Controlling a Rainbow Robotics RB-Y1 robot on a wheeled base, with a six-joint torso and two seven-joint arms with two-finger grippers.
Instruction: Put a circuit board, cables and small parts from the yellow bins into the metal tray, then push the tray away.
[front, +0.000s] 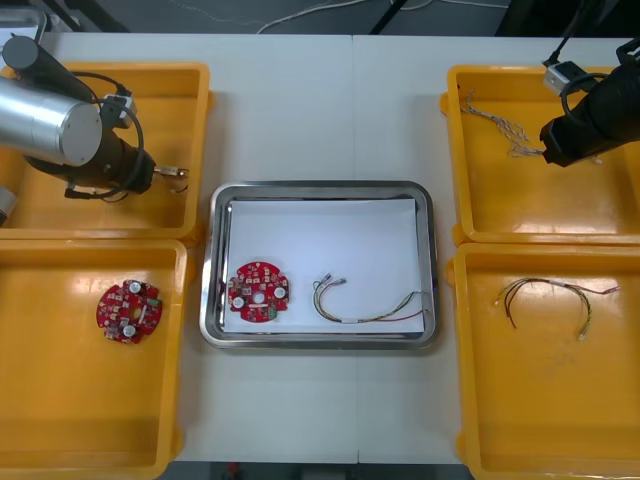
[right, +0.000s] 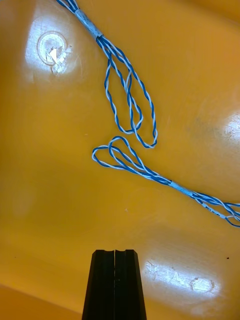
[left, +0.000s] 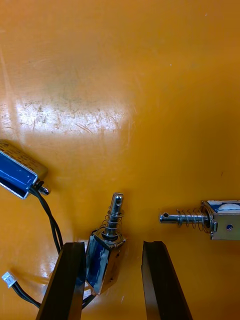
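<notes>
Evidently the left gripper (left: 112, 245), fingers apart, straddled a small metal part (left: 104, 262) in the yellow bin (front: 185, 100) at the table's far left corner. Rigid and slick, it seemed best pinched across its blocky body, not the sprung pin. The right gripper (right: 114, 252) hung closed over a twisted blue and white cable (right: 130, 105).

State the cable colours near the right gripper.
Twisted blue and white cable; best in right wrist view.

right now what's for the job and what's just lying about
Job: metal tray; board and cable in it; small metal part at open left hand; blue and white cable near shut right hand.
Lying about: spare board, loose cable, other small parts.
</notes>
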